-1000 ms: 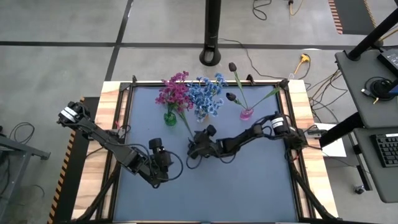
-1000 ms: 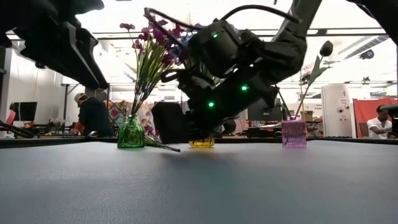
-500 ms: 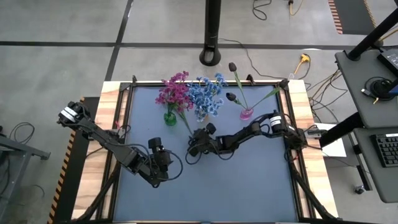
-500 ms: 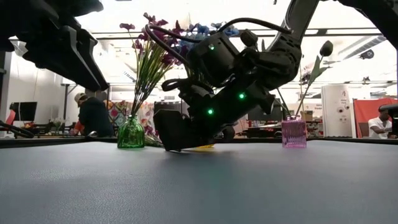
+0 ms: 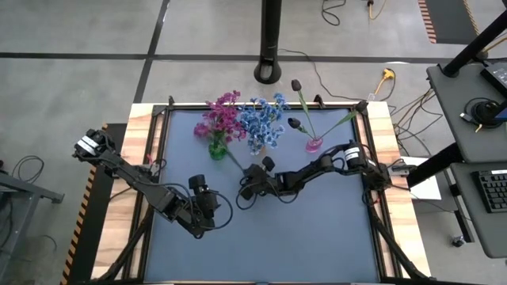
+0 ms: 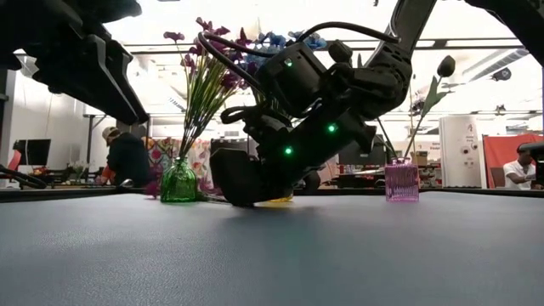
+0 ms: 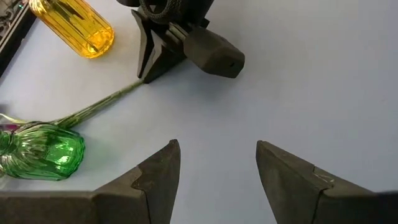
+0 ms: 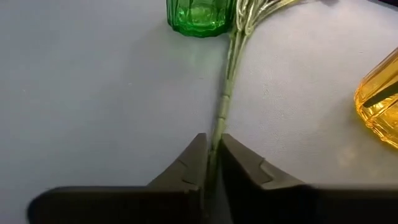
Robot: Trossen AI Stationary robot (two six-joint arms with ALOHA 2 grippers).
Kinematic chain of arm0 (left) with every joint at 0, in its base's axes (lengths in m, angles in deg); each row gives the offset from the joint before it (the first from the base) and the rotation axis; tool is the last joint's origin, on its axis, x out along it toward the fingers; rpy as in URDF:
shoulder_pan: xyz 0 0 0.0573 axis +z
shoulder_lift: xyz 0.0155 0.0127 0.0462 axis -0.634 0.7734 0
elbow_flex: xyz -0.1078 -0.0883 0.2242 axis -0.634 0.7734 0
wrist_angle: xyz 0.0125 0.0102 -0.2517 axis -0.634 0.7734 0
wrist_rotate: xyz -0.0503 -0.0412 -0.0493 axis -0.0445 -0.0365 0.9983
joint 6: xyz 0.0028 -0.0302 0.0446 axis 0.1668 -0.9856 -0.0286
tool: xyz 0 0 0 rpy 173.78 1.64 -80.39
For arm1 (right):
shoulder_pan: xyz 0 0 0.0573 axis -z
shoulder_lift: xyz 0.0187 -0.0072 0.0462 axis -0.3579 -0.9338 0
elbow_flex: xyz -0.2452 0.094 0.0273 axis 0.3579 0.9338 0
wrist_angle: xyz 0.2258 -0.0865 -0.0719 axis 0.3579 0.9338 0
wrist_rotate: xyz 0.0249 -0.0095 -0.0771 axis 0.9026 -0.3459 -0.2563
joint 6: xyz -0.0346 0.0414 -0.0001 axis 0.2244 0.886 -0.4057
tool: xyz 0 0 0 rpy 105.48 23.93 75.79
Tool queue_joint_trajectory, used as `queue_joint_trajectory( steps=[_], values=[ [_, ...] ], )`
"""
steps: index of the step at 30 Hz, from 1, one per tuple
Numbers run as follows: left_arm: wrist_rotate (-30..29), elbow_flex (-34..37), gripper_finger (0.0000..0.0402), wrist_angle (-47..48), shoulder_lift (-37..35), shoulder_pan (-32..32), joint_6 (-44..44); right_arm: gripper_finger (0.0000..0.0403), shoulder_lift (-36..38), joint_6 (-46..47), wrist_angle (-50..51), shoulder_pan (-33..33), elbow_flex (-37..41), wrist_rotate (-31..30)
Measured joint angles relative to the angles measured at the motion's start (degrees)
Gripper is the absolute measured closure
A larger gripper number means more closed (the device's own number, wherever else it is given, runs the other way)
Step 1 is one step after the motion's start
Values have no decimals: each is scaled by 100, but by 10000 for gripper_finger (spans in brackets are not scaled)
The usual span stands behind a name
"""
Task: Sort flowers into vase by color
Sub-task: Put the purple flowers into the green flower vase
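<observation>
Dark fingers of the right tool press together on a thin green stem lying flat on the grey desk, near the desk's middle, just on the near side of the row of vases. The stem runs away from the tool to the foot of the green vase, where its magenta head rests just to that vase's left. A yellow vase holding blue flowers stands just right of the green one, and a pink vase with dark purple buds stands farther right. More magenta flowers already fill the green vase.

The grip sits at the very end of a long, springy stem, so a lift could let the heavy head droop and swing. The head lies touching or almost touching the green vase, and dragging it could catch the glass and tip it, or snag the blooms inside. A pinch on so thin a stem could also slip or twist.

The left tool waits with fingers apart, low over the desk's near left.
</observation>
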Motion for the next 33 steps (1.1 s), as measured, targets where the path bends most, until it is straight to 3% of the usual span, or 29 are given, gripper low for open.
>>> queue_joint_trajectory(
  steps=[7,15,33],
  values=[
    [4,0,208,48,0,-2,0,388,61,-61,217,-18,-2,30],
    [7,0,208,82,0,-1,0,389,416,-18,1304,-91,16,-366],
    [303,-314,208,293,-13,-21,-46,390,1115,739,3780,-365,26,-337]
  ],
)
